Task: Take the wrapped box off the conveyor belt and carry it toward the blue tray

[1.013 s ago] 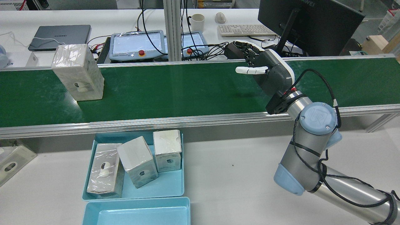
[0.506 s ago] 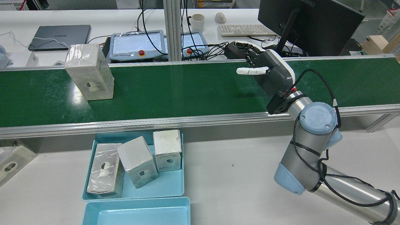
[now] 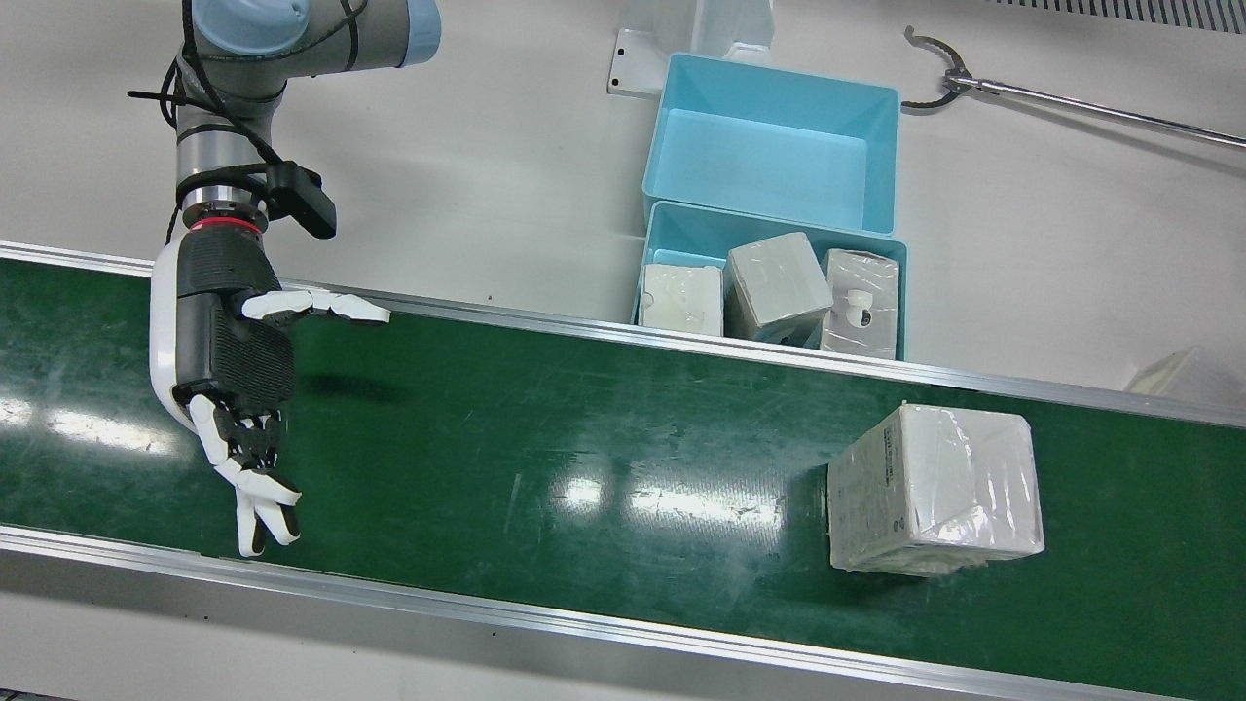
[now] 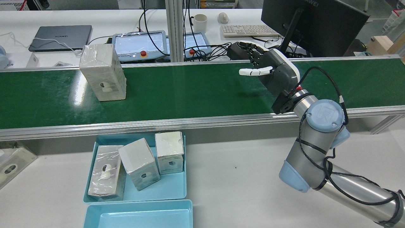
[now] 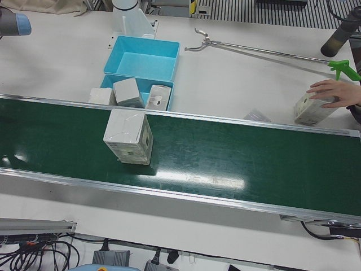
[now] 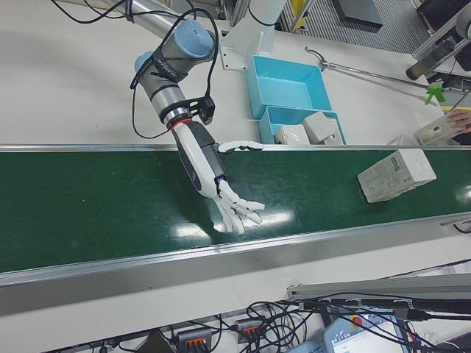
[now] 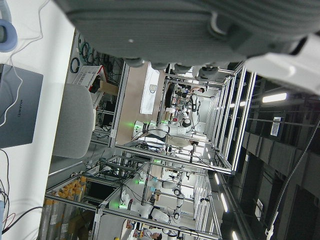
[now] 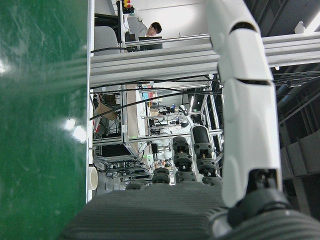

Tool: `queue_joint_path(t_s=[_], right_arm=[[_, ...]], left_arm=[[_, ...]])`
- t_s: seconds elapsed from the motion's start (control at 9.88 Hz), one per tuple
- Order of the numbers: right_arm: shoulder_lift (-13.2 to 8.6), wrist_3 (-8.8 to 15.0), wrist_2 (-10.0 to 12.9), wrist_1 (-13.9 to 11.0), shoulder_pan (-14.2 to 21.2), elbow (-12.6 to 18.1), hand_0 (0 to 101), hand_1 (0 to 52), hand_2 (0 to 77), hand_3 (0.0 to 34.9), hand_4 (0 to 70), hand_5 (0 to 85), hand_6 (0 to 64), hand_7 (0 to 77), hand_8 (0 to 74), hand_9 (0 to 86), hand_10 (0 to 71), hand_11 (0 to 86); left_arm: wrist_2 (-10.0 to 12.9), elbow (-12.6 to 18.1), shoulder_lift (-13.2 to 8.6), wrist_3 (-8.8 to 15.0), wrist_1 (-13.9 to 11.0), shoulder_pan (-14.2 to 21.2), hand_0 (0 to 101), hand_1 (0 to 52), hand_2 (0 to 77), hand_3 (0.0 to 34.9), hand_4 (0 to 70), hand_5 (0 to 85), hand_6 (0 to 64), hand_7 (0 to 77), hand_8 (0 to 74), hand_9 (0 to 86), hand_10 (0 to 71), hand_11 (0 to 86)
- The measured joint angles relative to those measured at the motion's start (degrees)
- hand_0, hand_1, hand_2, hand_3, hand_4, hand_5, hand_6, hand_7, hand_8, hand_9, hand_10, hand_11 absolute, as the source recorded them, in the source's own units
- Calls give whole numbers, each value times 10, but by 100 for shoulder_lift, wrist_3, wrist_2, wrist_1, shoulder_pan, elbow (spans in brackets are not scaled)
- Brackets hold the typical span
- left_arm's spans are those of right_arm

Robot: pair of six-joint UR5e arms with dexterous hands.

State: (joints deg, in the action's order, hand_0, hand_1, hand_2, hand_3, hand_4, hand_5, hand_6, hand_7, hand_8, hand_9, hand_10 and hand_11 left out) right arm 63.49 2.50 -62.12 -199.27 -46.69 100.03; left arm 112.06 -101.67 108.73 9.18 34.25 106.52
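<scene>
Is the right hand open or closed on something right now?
Open: the right hand hovers over the belt, fingers spread, holding nothing.

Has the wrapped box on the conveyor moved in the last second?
Yes. In the rear view the wrapped box has travelled rightward along the belt toward the right hand; it now stands by the pendant, previously left of it.

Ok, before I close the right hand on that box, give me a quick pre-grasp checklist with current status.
1. Right hand open, fingers apart: ok.
2. Right hand over the conveyor belt: ok.
3. Wrapped box within the hand's grasp: not ok, far along the belt.
4. Box upright on the belt: ok.
5. Space in the blue tray holding three boxes: cannot tell; the second tray is empty.
6. Left hand out of the way: ok.
</scene>
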Motion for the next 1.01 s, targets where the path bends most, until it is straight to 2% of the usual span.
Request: queue_joint_path(t_s=[0.2, 0.3, 1.01], right_arm=[[-18, 82, -16, 1, 0, -13, 498, 191, 158, 0, 104, 229, 71, 55, 16, 49, 0, 5], [-43, 112, -18, 4, 4, -40, 483, 153, 125, 0, 104, 245, 71, 65, 27, 49, 0, 5], [-143, 164, -20, 25, 30, -141, 478, 136, 114, 0, 115, 235, 76, 65, 27, 49, 0, 11]], left_arm=[[0, 0, 0, 0, 0, 0, 0, 0, 11, 0, 0, 11, 5, 0, 5, 5, 5, 5], [0, 0, 0, 0, 0, 0, 0, 0, 11, 0, 0, 11, 5, 0, 5, 5, 5, 5], [0, 0, 0, 0, 0, 0, 0, 0, 11, 0, 0, 11, 5, 5, 5, 0, 5, 5]])
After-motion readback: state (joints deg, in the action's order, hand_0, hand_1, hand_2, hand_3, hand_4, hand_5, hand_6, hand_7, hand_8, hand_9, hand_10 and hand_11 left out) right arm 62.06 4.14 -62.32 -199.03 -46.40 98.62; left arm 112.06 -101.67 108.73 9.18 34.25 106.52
